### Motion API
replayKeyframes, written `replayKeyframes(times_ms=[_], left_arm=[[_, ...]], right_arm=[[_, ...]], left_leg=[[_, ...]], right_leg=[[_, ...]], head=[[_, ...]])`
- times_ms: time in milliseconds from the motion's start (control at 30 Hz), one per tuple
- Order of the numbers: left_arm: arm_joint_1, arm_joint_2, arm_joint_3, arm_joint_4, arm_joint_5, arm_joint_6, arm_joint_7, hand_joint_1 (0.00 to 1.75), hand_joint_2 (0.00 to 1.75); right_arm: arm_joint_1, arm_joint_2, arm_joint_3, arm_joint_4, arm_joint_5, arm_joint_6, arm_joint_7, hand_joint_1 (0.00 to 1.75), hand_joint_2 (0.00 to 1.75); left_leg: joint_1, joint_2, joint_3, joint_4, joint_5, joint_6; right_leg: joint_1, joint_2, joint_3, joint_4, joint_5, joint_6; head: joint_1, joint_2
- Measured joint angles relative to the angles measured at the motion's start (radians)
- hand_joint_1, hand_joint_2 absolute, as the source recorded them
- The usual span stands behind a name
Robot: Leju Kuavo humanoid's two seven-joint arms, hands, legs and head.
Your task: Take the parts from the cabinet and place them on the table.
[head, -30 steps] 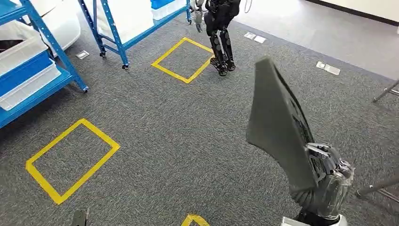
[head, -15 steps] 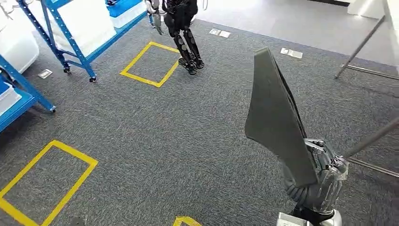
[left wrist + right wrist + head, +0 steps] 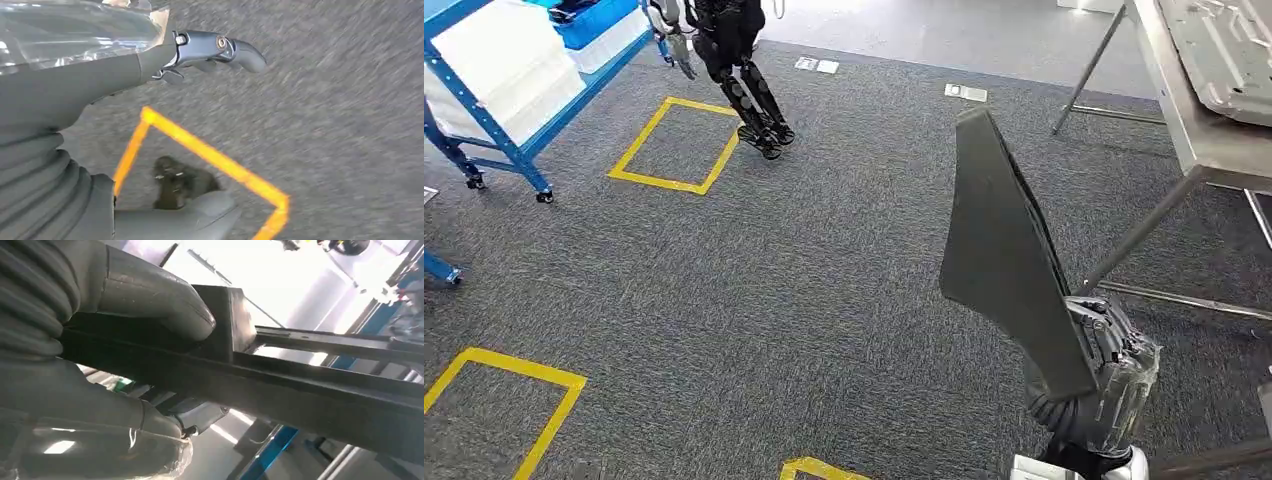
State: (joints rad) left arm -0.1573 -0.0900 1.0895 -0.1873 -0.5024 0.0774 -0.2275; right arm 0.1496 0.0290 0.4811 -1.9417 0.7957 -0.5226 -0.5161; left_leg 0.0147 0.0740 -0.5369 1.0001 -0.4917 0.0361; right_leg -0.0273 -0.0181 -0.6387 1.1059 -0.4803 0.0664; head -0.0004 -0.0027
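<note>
Your right hand [image 3: 1096, 385] grips the dark grey part [image 3: 1004, 255] by its lower end; the panel stands nearly upright, w/ the thumb clamped over its edge in the right wrist view [image 3: 150, 295]. Left hand [image 3: 100, 100] hangs over the carpet [image 3: 804, 290] above a yellow floor marking [image 3: 210, 157], holding nothing, fingers loosely apart and a bit curled.

Progress, as I judge it: pickup is done, since you've got 1 part in hand and the blue cabinet [image 3: 494, 90] sits well apart, far left. The metal table [image 3: 1204, 140] is at the right edge, near but not under the part. A light grey part [image 3: 1224, 50] already lies on top of it, so at least 1 delivery looks complete.

Left to do: close the gap to the table, lower the panel flat, let go. Can't tell how many parts remain in the cabinet. Another humanoid robot [image 3: 739, 60] stands by that rack, away from your path.
</note>
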Motion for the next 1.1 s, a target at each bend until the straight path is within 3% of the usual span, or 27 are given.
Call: replayKeyframes(times_ms=[33,67,100,200,233,267,300,367,400,433,500,533,567,600,633,700,733,767,800,867,900,933,967,1000,1033,1067,1100], left_arm=[[0.003,0.0,0.007,0.0,0.008,-0.008,0.057,0.0,1.75],[0.01,0.0,0.015,0.0,0.02,-0.023,0.107,0.0,1.75],[0.017,-0.002,0.025,0.0,0.031,-0.045,0.147,0.0,1.75],[0.021,-0.023,0.048,0.003,0.044,-0.101,0.228,0.0,1.75],[0.021,-0.028,0.054,0.003,0.043,-0.108,0.238,0.0,1.75],[0.023,-0.036,0.058,0.004,0.043,-0.109,0.243,0.0,1.75],[0.026,-0.042,0.06,0.005,0.043,-0.112,0.247,0.0,1.75],[0.036,-0.046,0.064,0.006,0.04,-0.11,0.253,0.0,1.75],[0.039,-0.047,0.064,0.006,0.034,-0.109,0.254,0.0,1.75],[0.042,-0.047,0.065,0.006,0.032,-0.109,0.255,0.0,1.75],[0.041,-0.048,0.065,0.006,0.03,-0.109,0.255,0.0,1.75],[0.042,-0.047,0.065,0.006,0.028,-0.106,0.255,0.0,1.75],[0.043,-0.047,0.066,0.006,0.028,-0.097,0.255,0.0,1.75],[0.042,-0.05,0.066,0.007,0.027,-0.087,0.255,0.0,1.75],[0.042,-0.052,0.066,0.007,0.026,-0.077,0.255,0.0,1.75],[0.038,-0.063,0.067,0.008,0.024,-0.064,0.253,0.0,1.75],[0.035,-0.069,0.067,0.008,0.023,-0.063,0.252,0.0,1.75],[0.034,-0.069,0.069,0.008,0.022,-0.061,0.252,0.0,1.75],[0.035,-0.07,0.073,0.008,0.021,-0.057,0.251,0.0,1.75],[0.036,-0.072,0.079,0.008,0.02,-0.056,0.251,0.0,1.75],[0.036,-0.072,0.081,0.008,0.02,-0.055,0.251,0.0,1.75],[0.036,-0.072,0.081,0.008,0.019,-0.055,0.251,0.0,1.75],[0.035,-0.073,0.082,0.008,0.019,-0.055,0.251,0.0,1.75],[0.035,-0.074,0.082,0.008,0.019,-0.055,0.251,0.0,1.75],[0.035,-0.075,0.082,0.008,0.019,-0.055,0.251,0.0,1.75],[0.035,-0.074,0.082,0.008,0.019,-0.055,0.251,0.0,1.75],[0.036,-0.075,0.083,0.008,0.019,-0.055,0.251,0.0,1.75]], right_arm=[[-0.005,0.0,0.005,0.003,-0.003,0.004,0.0,1.75,1.75],[-0.015,0.0,0.011,0.008,-0.004,0.011,0.0,1.75,1.75],[-0.024,0.002,0.017,0.012,-0.004,0.015,0.0,1.75,1.75],[-0.04,0.002,0.027,0.026,-0.001,0.021,0.005,1.75,1.75],[-0.043,0.005,0.032,0.029,0.005,0.022,0.009,1.75,1.75],[-0.048,0.008,0.034,0.029,0.007,0.022,0.011,1.75,1.75],[-0.053,0.011,0.038,0.032,0.012,0.023,0.017,1.75,1.75],[-0.053,0.013,0.042,0.035,0.021,0.023,0.021,1.75,1.75],[-0.052,0.013,0.042,0.035,0.025,0.023,0.021,1.75,1.75],[-0.05,0.013,0.042,0.036,0.03,0.023,0.021,1.75,1.75],[-0.049,0.013,0.042,0.036,0.037,0.022,0.022,1.75,1.75],[-0.049,0.013,0.042,0.036,0.039,0.022,0.024,1.75,1.75],[-0.049,0.014,0.042,0.036,0.04,0.022,0.024,1.75,1.75],[-0.05,0.014,0.042,0.036,0.039,0.023,0.027,1.75,1.75],[-0.049,0.015,0.042,0.035,0.035,0.024,0.025,1.75,1.75],[-0.047,0.014,0.04,0.035,0.013,0.033,0.017,1.75,1.75],[-0.047,0.013,0.04,0.035,0.003,0.039,0.013,1.75,1.75],[-0.045,0.013,0.039,0.035,-0.008,0.045,0.006,1.75,1.75],[-0.047,0.013,0.039,0.035,-0.015,0.052,-0.001,1.75,1.75],[-0.044,0.013,0.039,0.035,-0.02,0.056,-0.002,1.75,1.75],[-0.042,0.012,0.038,0.035,-0.021,0.056,-0.003,1.75,1.75],[-0.042,0.011,0.037,0.035,-0.021,0.056,-0.003,1.75,1.75],[-0.042,0.011,0.037,0.035,-0.022,0.058,-0.003,1.75,1.75],[-0.042,0.011,0.036,0.035,-0.022,0.059,-0.003,1.75,1.75],[-0.042,0.011,0.036,0.035,-0.022,0.059,-0.003,1.75,1.75],[-0.043,0.011,0.036,0.035,-0.022,0.059,-0.003,1.75,1.75],[-0.043,0.011,0.037,0.035,-0.024,0.064,-0.003,1.75,1.75]], left_leg=[[-0.002,0.009,0.005,0.001,-0.003,-0.005],[-0.01,0.019,0.004,0.002,-0.01,-0.015],[-0.011,0.03,0.008,0.003,-0.013,-0.02],[-0.004,0.058,0.016,-0.002,-0.014,-0.035],[0.005,0.024,0.012,0.011,-0.028,-0.042],[0.006,-0.027,-0.006,0.052,-0.059,-0.042],[0.005,-0.054,-0.04,0.128,-0.101,-0.041],[0.005,-0.072,-0.118,0.284,-0.168,-0.042],[0.005,-0.074,-0.142,0.324,-0.172,-0.042],[0.005,-0.075,-0.142,0.313,-0.149,-0.039],[0.006,-0.088,-0.084,0.178,-0.056,-0.033],[0.008,-0.117,-0.047,0.097,-0.014,-0.029],[0.01,-0.173,-0.028,0.043,0.001,-0.026],[0.011,-0.166,-0.021,0.026,-0.005,-0.027],[0.006,-0.155,-0.023,0.028,-0.005,-0.025],[-0.003,-0.129,-0.02,0.024,0.0,-0.01],[0.007,-0.111,-0.015,0.01,0.01,0.003],[0.002,-0.103,-0.012,0.004,0.011,0.01],[0.001,-0.085,-0.011,0.004,0.012,0.014],[-0.005,-0.055,-0.015,0.005,0.011,0.016],[-0.006,-0.04,-0.016,0.005,0.011,0.016],[-0.006,-0.027,-0.016,0.005,0.01,0.015],[-0.006,-0.014,-0.015,0.005,0.009,0.014],[-0.005,-0.002,-0.013,0.005,0.008,0.011],[-0.005,0.009,-0.01,0.006,0.005,0.007],[-0.009,0.016,-0.006,0.006,0.001,0.001],[-0.015,0.027,-0.006,0.008,-0.005,-0.008]], right_leg=[[-0.003,-0.041,0.047,-0.079,0.019,0.003],[0.01,-0.062,0.061,-0.094,0.019,-0.007],[0.009,-0.045,0.055,-0.098,0.024,-0.02],[0.014,-0.013,0.05,-0.102,0.029,-0.039],[-0.001,-0.003,0.054,-0.105,0.032,-0.046],[-0.001,0.005,0.054,-0.106,0.034,-0.055],[0.002,0.014,0.053,-0.106,0.034,-0.059],[0.009,0.037,0.053,-0.106,0.033,-0.065],[0.011,0.052,0.053,-0.105,0.033,-0.065],[0.012,0.067,0.055,-0.105,0.033,-0.065],[0.011,0.096,0.06,-0.103,0.033,-0.064],[0.011,0.109,0.062,-0.102,0.033,-0.064],[0.015,0.117,0.059,-0.099,0.033,-0.061],[0.021,0.133,0.051,-0.092,0.031,-0.058],[0.016,0.143,0.046,-0.094,0.035,-0.051],[0.014,0.169,0.036,-0.101,0.042,-0.035],[0.016,0.153,0.028,-0.087,0.037,-0.032],[0.02,0.091,0.013,-0.059,0.02,-0.035],[0.021,0.054,-0.02,0.01,-0.017,-0.039],[0.017,0.035,-0.094,0.164,-0.078,-0.041],[0.014,0.032,-0.118,0.214,-0.091,-0.036],[0.013,0.03,-0.114,0.21,-0.086,-0.029],[0.009,0.024,-0.084,0.159,-0.064,-0.018],[0.005,0.012,-0.034,0.069,-0.031,-0.007],[0.003,-0.018,0.024,-0.033,0.0,0.0],[0.005,-0.069,0.057,-0.1,0.009,-0.006],[0.018,-0.067,0.065,-0.102,0.019,-0.012]], head=[[0.0,0.0],[0.001,0.0],[-0.004,0.0],[-0.003,0.0],[-0.005,0.0],[-0.008,0.0],[-0.009,0.0],[-0.011,0.0],[-0.011,0.0],[-0.011,0.0],[-0.011,0.0],[-0.011,0.0],[-0.011,0.0],[-0.009,0.0],[-0.009,0.0],[-0.01,0.0],[-0.009,0.0],[-0.009,0.0],[-0.002,0.0],[-0.003,0.0],[-0.002,0.0],[-0.003,0.0],[-0.001,0.0],[-0.002,0.0],[-0.001,0.0],[-0.001,0.0],[-0.002,0.0]])
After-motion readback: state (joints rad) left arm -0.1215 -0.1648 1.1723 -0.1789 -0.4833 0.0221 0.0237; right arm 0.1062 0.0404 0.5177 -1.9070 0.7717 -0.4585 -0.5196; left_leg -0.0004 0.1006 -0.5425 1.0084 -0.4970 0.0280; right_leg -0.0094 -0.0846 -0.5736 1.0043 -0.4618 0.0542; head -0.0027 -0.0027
